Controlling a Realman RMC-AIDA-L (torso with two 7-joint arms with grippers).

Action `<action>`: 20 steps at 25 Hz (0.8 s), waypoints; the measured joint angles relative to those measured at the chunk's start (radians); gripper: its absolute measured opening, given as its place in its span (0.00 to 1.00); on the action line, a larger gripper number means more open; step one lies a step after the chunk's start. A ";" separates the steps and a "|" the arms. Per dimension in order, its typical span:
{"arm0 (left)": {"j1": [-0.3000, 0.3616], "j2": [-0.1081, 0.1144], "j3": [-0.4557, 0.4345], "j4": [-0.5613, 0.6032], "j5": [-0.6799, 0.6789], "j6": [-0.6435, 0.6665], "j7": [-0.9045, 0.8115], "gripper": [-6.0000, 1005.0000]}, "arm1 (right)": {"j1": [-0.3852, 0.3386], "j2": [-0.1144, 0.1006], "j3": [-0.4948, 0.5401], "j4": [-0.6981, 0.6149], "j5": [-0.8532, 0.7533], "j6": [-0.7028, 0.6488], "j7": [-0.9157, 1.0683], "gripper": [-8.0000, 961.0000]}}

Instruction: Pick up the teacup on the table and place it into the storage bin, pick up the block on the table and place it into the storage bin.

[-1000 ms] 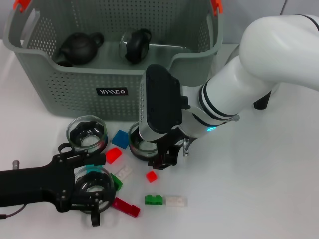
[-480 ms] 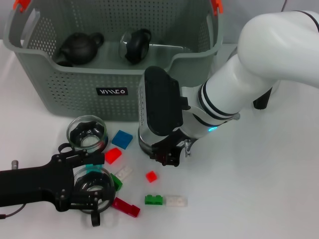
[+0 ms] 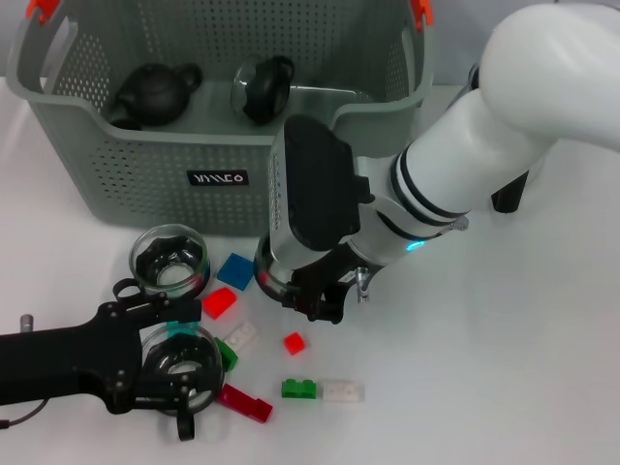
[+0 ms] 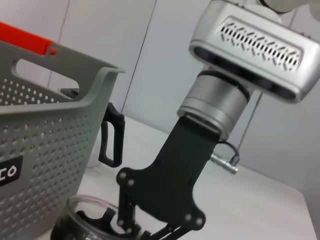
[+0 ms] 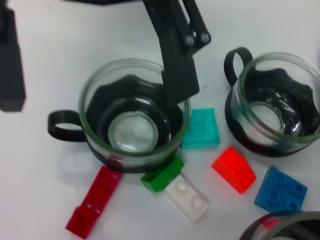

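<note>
One teacup (image 3: 269,276) seems clamped in the right gripper (image 3: 308,291), beside the storage bin (image 3: 126,174).

Glossy white right arm (image 3: 504,145), black wrist housing, cyan light; black left hand (image 3: 160,363).

You've got three glass teacups with black bases on the table: one (image 3: 170,260) upright just before the bin (image 3: 145,179), one (image 3: 180,366) nearer you among the blocks (image 3: 235,270), a third (image 3: 266,276) under the right arm. Bin is grey-green, perforated, upright, behind them.
</note>
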 joint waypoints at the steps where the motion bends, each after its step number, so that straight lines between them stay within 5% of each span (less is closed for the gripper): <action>1: 0.001 0.000 0.000 0.000 0.000 0.000 0.000 0.88 | -0.009 -0.001 0.014 -0.017 -0.003 -0.018 0.000 0.07; 12: 0.018 0.001 -0.013 0.000 -0.009 0.008 0.012 0.88 | -0.212 -0.005 0.233 -0.452 -0.103 -0.321 0.133 0.07; 20: 0.013 -0.004 -0.012 0.000 -0.008 0.015 0.015 0.88 | -0.183 -0.006 0.503 -0.558 0.109 -0.562 0.167 0.07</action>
